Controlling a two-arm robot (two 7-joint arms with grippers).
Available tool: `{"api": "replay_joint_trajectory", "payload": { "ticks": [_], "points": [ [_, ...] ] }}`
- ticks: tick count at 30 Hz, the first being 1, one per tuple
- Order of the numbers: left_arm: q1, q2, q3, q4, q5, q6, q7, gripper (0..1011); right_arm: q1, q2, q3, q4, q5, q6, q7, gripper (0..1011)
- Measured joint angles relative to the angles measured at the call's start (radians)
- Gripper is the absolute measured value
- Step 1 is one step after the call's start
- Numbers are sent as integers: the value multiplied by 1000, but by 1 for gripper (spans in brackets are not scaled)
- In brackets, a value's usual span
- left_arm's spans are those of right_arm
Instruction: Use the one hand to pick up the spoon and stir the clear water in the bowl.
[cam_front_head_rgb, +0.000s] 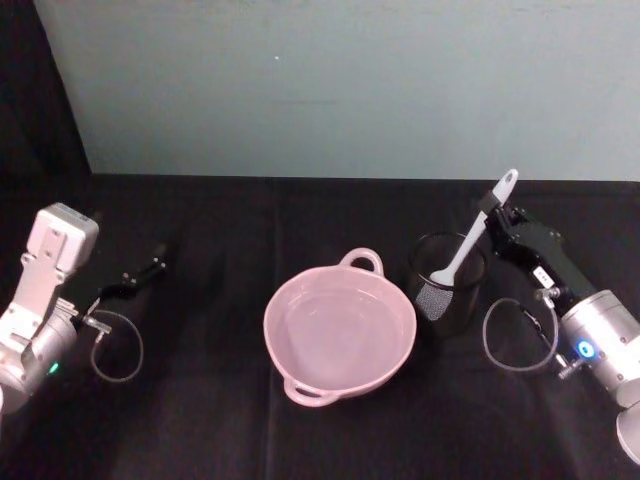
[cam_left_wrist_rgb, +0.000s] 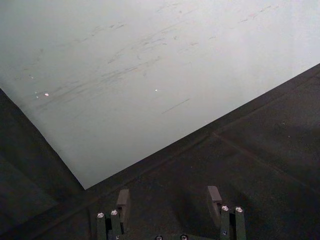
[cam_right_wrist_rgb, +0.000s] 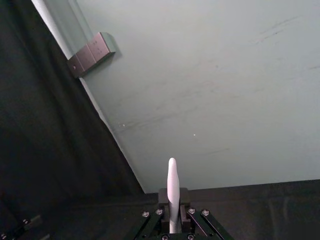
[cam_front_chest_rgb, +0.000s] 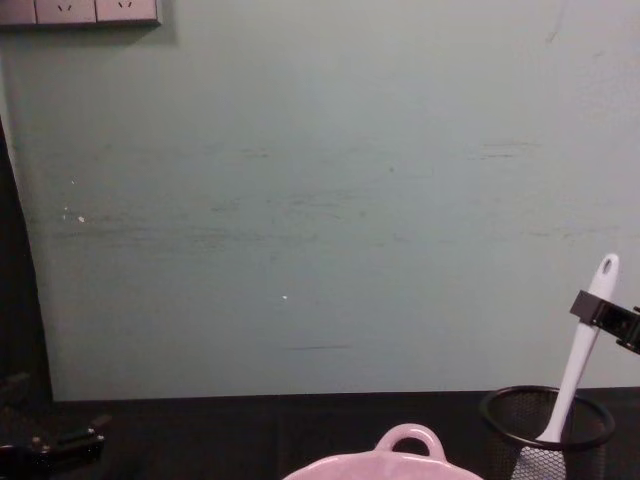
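The pale pink bowl (cam_front_head_rgb: 290, 291) stands mid-table holding clear water, its loop handle (cam_front_chest_rgb: 408, 431) at the far rim. Just right of it, the white spoon (cam_front_head_rgb: 470, 243) leans in a black wire-mesh cup (cam_front_head_rgb: 466, 300), head down inside and handle up. My right gripper (cam_front_head_rgb: 490, 207) is shut on the upper handle, below the oval hole. The right wrist view shows the handle tip (cam_right_wrist_rgb: 172, 185) standing up between the closed fingers of that gripper (cam_right_wrist_rgb: 172, 198). From the chest, spoon (cam_front_chest_rgb: 579, 352) and right gripper (cam_front_chest_rgb: 598, 309) sit at the right edge. My left gripper (cam_front_head_rgb: 155, 263) rests open at the far left.
The mesh cup (cam_front_chest_rgb: 545, 420) sits close to the bowl's right rim. A pale green wall (cam_front_head_rgb: 340, 90) closes the back of the black-clothed table. Grey cable loops hang by both wrists (cam_front_head_rgb: 118, 345). In the left wrist view, the left gripper (cam_left_wrist_rgb: 168, 197) holds nothing over bare cloth.
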Motion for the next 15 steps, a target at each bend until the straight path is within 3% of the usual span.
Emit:
{"api": "replay_joint_trajectory", "payload": {
  "ticks": [15],
  "points": [
    [0, 0, 0, 0, 0, 0, 0, 1005, -2, 1, -6, 5, 1, 14, -14, 118]
  ]
}}
